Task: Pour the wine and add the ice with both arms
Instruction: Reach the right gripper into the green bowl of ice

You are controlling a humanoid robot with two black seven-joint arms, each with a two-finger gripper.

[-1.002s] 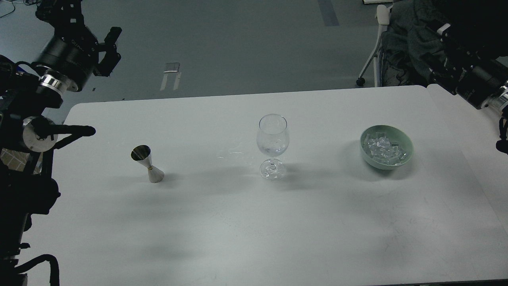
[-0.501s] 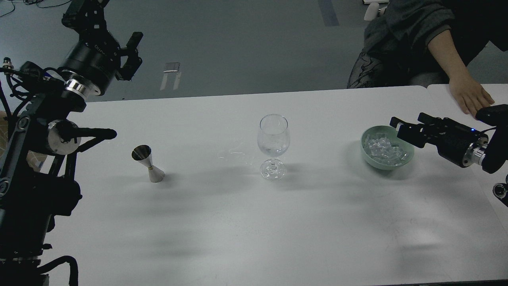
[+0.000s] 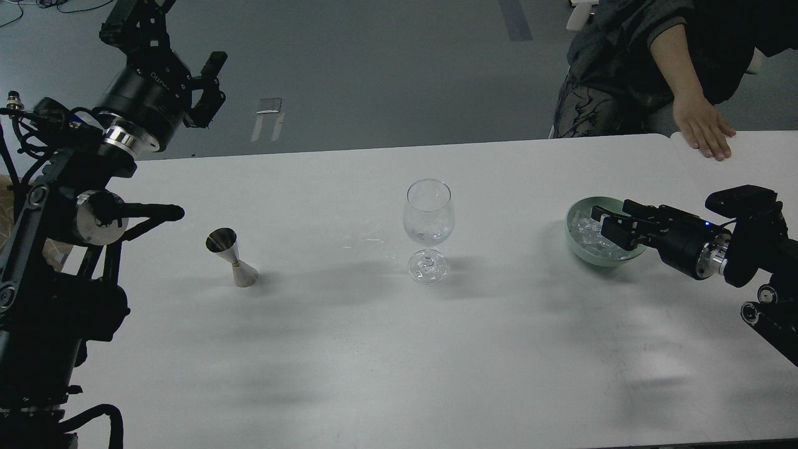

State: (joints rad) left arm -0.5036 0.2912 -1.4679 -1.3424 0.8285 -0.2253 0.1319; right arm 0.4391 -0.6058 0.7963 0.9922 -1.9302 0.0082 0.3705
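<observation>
Both arms are bulky and matte black. The left arm (image 3: 134,103) has a thick cylindrical wrist with faint pale lettering, a bright silver ring below it and a silver joint disc lower down, with loose black cables looping near the left edge. The right arm (image 3: 717,246) is slimmer, with a silver band, a tiny blue light and blocky black fingers (image 3: 614,234).

Ice (image 3: 591,235): small clear cubes heaped right of the wine glass (image 3: 428,229). Wine (image 3: 427,236): thin clear layer sat at the bottom of that upright glass.
</observation>
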